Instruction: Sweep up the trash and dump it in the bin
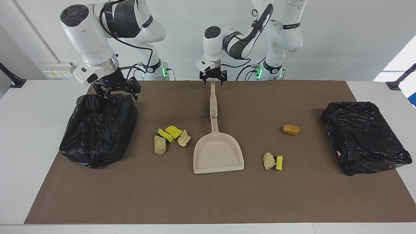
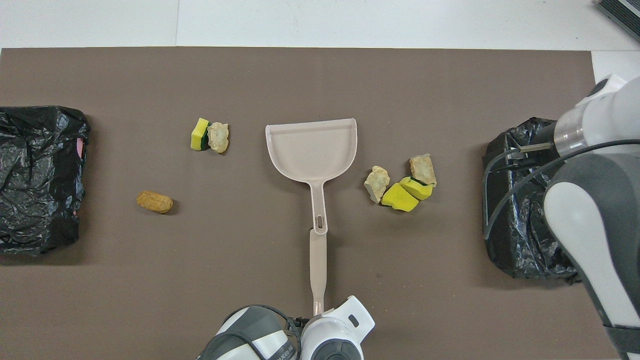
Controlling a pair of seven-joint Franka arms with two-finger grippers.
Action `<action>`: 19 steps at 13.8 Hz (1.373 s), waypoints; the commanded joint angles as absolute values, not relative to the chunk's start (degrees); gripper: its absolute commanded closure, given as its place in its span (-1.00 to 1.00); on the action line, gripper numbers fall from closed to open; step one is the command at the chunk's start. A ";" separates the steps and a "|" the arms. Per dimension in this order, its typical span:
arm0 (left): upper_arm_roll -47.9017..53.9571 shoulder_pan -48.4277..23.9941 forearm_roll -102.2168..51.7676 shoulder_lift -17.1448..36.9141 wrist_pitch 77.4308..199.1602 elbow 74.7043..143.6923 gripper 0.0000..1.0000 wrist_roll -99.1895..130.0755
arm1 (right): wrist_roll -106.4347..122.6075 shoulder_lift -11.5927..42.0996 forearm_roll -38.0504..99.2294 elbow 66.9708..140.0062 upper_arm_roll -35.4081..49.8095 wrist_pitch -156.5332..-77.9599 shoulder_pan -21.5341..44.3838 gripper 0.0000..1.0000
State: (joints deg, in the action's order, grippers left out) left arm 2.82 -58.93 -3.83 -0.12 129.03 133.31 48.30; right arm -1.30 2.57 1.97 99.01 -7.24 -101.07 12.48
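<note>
Two clusters of trash flank your smooth beige plastic dustpan point(image 1: 218, 155): spongy yellow pieces and lumpy pale chunks point(image 1: 171, 139), plus a second cluster point(image 1: 273, 161) and a golden-brown oval lump point(image 1: 291, 130). Your left end effector point(image 1: 213, 79) straddles the dustpan handle tip, fingers spread. Your right end effector point(image 1: 116, 90) hangs spread over the crinkled black bag point(image 1: 97, 130), empty.
</note>
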 commanded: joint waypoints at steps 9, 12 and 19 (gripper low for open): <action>1.32 -58.27 -4.48 -1.66 128.41 131.66 1.00 50.45 | -5.45 4.31 2.90 99.67 -7.38 -104.50 14.59 -1.00; 1.14 -57.31 -4.40 -4.99 122.56 131.57 1.00 50.80 | -5.45 4.57 2.90 99.67 -7.38 -104.68 14.59 -1.00; 1.14 -49.76 0.59 -11.34 101.26 132.45 1.00 50.71 | -10.01 5.53 4.04 102.56 -7.38 -110.12 17.75 -1.00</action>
State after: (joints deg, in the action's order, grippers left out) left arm 0.77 -53.27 -1.94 -9.52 103.70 131.29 50.53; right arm -7.50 5.64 3.06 100.77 -7.26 -107.54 16.83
